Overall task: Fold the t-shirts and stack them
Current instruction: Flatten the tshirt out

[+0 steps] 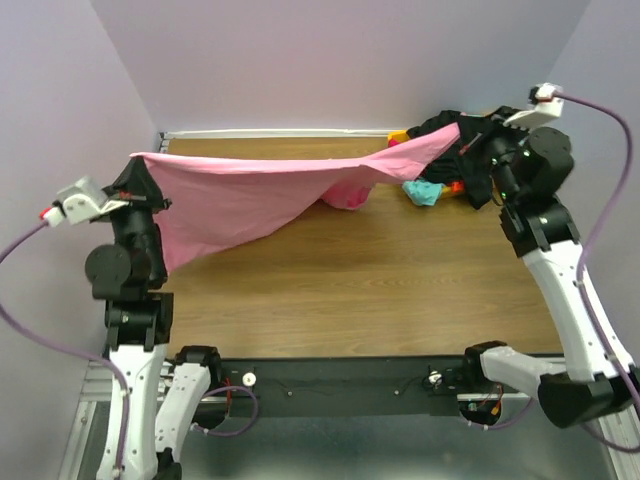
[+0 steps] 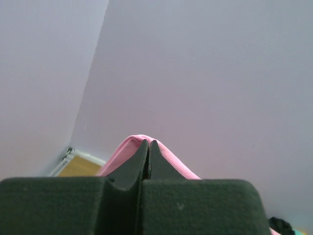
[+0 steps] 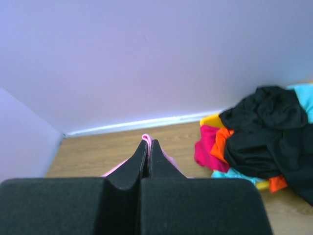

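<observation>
The large pink t-shirt (image 1: 250, 195) hangs spread in the air between the two arms, one upper corner pinched in the left claw (image 2: 148, 147) and the other in the right claw (image 3: 148, 145). Both are clenched tight on the cloth, with pink showing either side of the closed tips. The top edge runs nearly taut from left to far right, while the middle sags and a bunched lower part appears to reach the surface (image 1: 400, 290) near its far side. This looks like the spreading step that comes before folding. The next move likely calls for both arms to lower together and draw the shirt flat onto the bare wood, keeping the edge stretched so it does not crumple. Plain lilac walls (image 1: 330, 60) close in the wooden surface on three sides. At the far right corner lies the pile of other t-shirts (image 1: 465, 165) — black, teal, orange-red and magenta — heaped over a yellow bin (image 3: 211, 119).
</observation>
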Controlling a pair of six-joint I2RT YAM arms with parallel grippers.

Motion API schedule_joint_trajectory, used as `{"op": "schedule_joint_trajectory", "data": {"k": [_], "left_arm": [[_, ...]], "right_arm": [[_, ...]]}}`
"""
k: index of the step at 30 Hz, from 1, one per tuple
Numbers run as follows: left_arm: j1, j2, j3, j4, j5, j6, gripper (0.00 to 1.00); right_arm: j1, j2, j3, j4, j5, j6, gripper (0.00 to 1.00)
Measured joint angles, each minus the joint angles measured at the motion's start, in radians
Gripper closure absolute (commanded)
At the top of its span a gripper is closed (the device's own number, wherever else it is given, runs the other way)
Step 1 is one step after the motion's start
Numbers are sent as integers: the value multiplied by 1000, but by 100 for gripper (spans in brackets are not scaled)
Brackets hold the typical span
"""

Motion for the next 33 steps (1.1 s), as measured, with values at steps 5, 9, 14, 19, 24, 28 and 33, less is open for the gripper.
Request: {"op": "schedule_joint_trajectory", "data": {"k": [5, 9, 14, 19, 24, 28, 33], "left_arm": [[0, -88, 78, -58, 18, 2, 100], [0, -106, 138, -107, 35, 2, 100], [0, -113, 162, -120, 54, 2, 100], [0, -32, 140, -71, 78, 5, 100], [0, 197, 89, -22, 85, 16, 100], [0, 344, 76, -28, 85, 36, 100], [0, 412, 130, -21, 85, 57, 100]], "right_arm": [[0, -121, 73, -33, -39, -17, 99], [0, -179, 146, -48, -56, -29, 100], [0, -181, 229, -52, -90, -39, 99], [0, -70, 305, -46, -100, -45, 100], [0, 142, 342, -42, -100, -51, 100], [0, 316, 355, -53, -100, -55, 99], [0, 454, 454, -66, -110, -64, 99]]}}
